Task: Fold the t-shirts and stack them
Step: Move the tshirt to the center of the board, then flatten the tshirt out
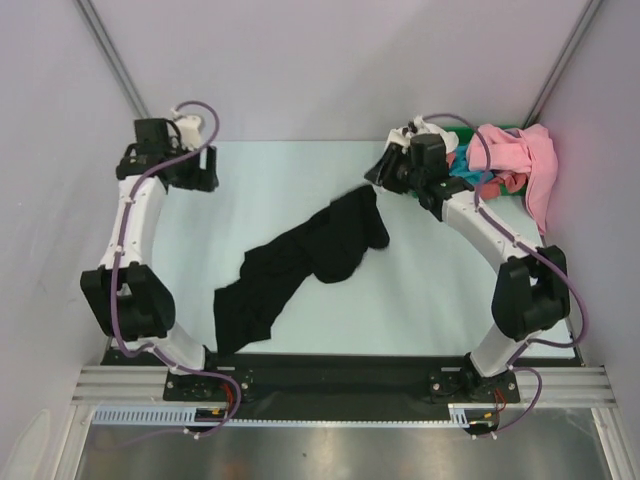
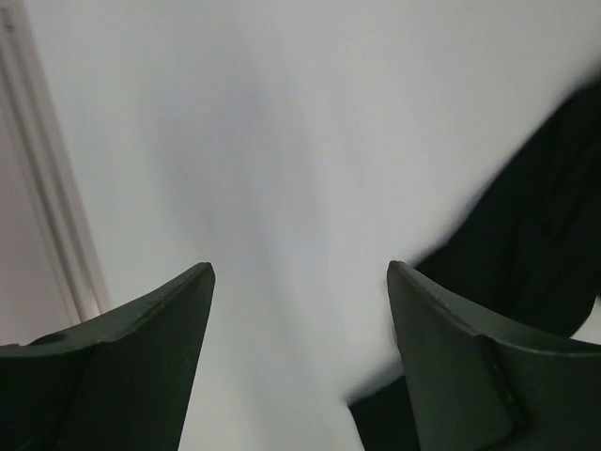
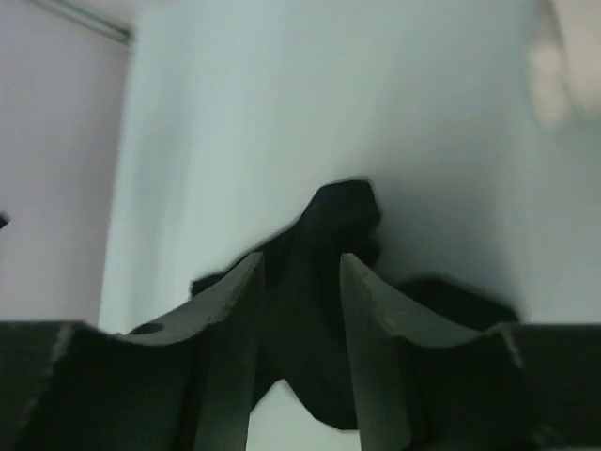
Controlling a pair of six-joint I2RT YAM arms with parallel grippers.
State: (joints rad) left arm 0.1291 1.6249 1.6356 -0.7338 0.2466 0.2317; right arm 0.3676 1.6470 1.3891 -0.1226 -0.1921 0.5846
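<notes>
Since the black t-shirt (image 1: 300, 265) lies rumpled diagonally across the table (image 1: 430, 295), the right gripper (image 3: 300, 263), fingers half parted, straddles its far end, grip uncertain, while the left gripper (image 2: 300, 271) hangs far left, fingers wide and empty, presumably to spread it.

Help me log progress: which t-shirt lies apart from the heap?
The black t-shirt, strung out diagonally across the table; the pink t-shirt and teal t-shirt sit bunched together in the far right corner.

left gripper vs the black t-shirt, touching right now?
Apart. Top external view: the left gripper sits over the far-left table, with bare surface between it and the black t-shirt. Its wrist view shows open jaws holding nothing.
</notes>
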